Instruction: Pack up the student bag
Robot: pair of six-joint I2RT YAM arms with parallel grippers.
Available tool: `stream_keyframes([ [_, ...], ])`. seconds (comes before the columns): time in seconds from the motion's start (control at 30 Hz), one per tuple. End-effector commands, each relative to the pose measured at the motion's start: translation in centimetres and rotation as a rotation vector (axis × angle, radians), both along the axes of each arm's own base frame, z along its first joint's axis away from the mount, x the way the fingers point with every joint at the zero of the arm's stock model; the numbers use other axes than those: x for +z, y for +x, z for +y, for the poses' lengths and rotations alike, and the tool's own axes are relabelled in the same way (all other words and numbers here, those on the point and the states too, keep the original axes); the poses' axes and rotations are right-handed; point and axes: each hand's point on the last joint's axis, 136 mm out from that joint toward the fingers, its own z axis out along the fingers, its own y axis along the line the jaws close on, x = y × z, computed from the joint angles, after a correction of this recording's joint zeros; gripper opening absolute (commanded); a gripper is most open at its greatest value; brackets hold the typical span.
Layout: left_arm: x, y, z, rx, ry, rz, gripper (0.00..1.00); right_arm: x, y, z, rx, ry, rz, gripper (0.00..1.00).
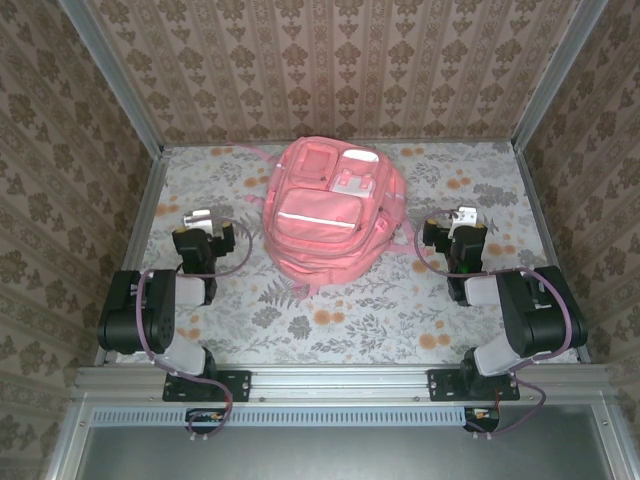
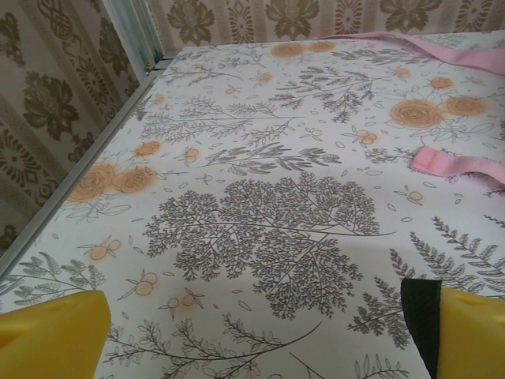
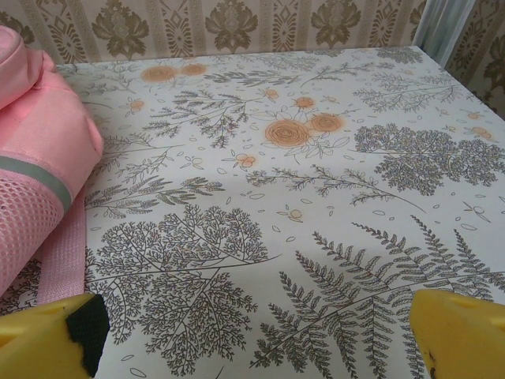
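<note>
The student bag (image 1: 330, 205), a big soft pink backpack with front pockets, a pale stripe and white patches, lies at the back centre of the table. My left gripper (image 1: 197, 218) rests to its left, apart from it. In the left wrist view that gripper (image 2: 260, 347) is open, its yellow fingers (image 2: 47, 335) wide over bare cloth, with pink straps (image 2: 454, 162) at the right. My right gripper (image 1: 462, 215) sits to the right of the bag. It (image 3: 252, 347) is open with nothing between its fingers (image 3: 461, 332); the bag's side (image 3: 39, 142) shows at the left edge.
The table (image 1: 350, 310) is covered with a floral-print cloth. Patterned wallpaper panels (image 1: 330, 70) on aluminium posts close in the back and both sides. A pink strap (image 3: 67, 253) trails on the cloth toward the right gripper.
</note>
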Motion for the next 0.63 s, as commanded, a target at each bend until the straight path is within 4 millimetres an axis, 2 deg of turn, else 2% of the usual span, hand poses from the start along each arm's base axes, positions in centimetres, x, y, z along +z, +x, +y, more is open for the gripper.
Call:
stream_keyframes([
  [0.0, 0.49, 0.33, 0.28, 0.014, 0.029, -0.006, 1.0, 0.67, 0.54, -0.35, -0.02, 0.002, -0.025, 1.0],
  [0.57, 0.33, 0.42, 0.2, 0.0, 0.021, 0.001, 1.0, 0.74, 0.48, -0.29, -0.017, 0.003, -0.029, 1.0],
  [0.6, 0.34, 0.42, 0.21, 0.0, 0.021, 0.001, 1.0, 0.75, 0.49, 0.37, 0.026, 0.005, -0.034, 1.0],
])
